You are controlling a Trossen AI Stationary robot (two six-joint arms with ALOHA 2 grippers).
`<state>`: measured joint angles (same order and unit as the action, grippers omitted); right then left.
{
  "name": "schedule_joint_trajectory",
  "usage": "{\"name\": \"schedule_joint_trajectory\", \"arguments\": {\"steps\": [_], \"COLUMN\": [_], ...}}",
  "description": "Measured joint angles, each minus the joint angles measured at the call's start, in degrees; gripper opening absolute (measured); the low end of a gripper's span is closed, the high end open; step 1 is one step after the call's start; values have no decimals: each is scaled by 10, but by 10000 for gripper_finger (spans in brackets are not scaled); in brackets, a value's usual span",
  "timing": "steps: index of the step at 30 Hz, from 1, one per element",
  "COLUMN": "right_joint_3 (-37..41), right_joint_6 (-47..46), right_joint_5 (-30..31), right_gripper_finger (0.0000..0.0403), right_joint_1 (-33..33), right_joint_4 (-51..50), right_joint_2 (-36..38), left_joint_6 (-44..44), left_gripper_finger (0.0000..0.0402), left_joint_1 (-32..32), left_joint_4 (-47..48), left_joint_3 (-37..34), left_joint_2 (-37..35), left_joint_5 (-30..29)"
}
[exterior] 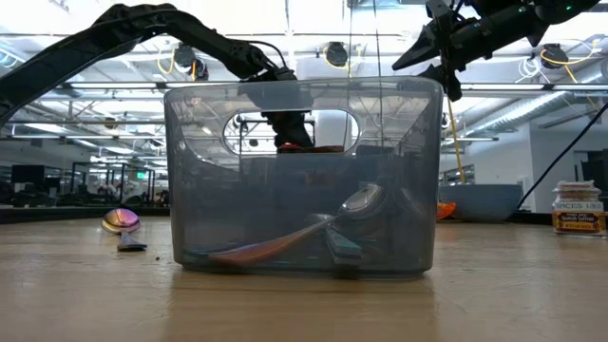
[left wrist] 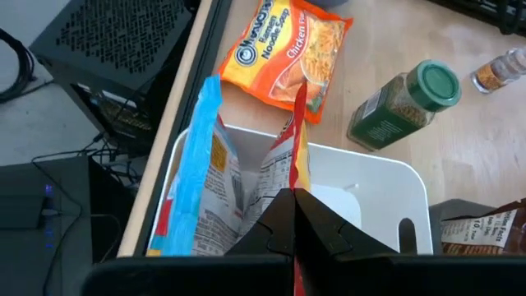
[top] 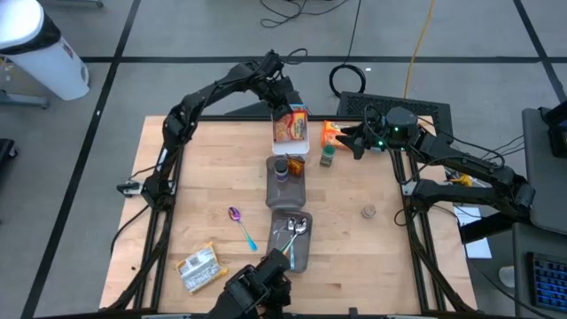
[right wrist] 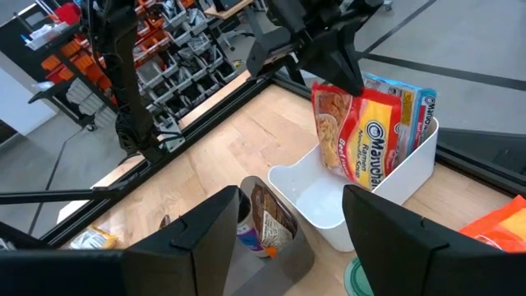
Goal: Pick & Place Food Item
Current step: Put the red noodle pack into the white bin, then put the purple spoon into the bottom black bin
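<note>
With its top seam pinched by the closed left gripper (left wrist: 293, 215), the Maruchan ramen packet (right wrist: 367, 136) is held upright in the white bin (right wrist: 329, 215), where it could tip over the rim if released crooked, while the right gripper (right wrist: 288, 232) hovers open and empty nearby.

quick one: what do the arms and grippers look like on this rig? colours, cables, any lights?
Both arms are dark, near-black, jointed links. The left gripper has two black wedge-shaped fingers tapering to narrow tips. The right gripper has broader, flat black fingers with rounded corners. The right arm's wrist housing is rounded, with small green lights. Thin black cables run along the left arm's links.
</note>
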<state>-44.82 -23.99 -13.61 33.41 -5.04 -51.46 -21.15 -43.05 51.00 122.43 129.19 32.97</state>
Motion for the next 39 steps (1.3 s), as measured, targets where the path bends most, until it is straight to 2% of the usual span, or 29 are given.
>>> {"name": "schedule_joint_trajectory", "arguments": {"steps": [21, 28, 32, 36, 39], "right_joint_3": [0, 0, 0, 0, 0], "right_joint_6": [-4, -4, -4, -2, 6], "right_joint_5": [-1, -2, -2, -2, -2], "right_gripper_finger": [212, 212, 212, 212, 212], "right_joint_1": [23, 23, 23, 23, 23], "right_joint_4": [0, 0, 0, 0, 0], "right_joint_2": [0, 0, 0, 0, 0], "left_joint_6": [0, 2, 3, 6, 18], "left_gripper_finger": [12, 77, 115, 135, 137], "left_joint_1": [-1, -1, -1, -1, -1], "left_joint_4": [-9, -18, -18, -13, 0], "left_joint_3": [0, 0, 0, 3, 31], "left_joint_2": [0, 0, 0, -10, -16], "left_joint_5": [-1, -4, -30, -63, -66]}}
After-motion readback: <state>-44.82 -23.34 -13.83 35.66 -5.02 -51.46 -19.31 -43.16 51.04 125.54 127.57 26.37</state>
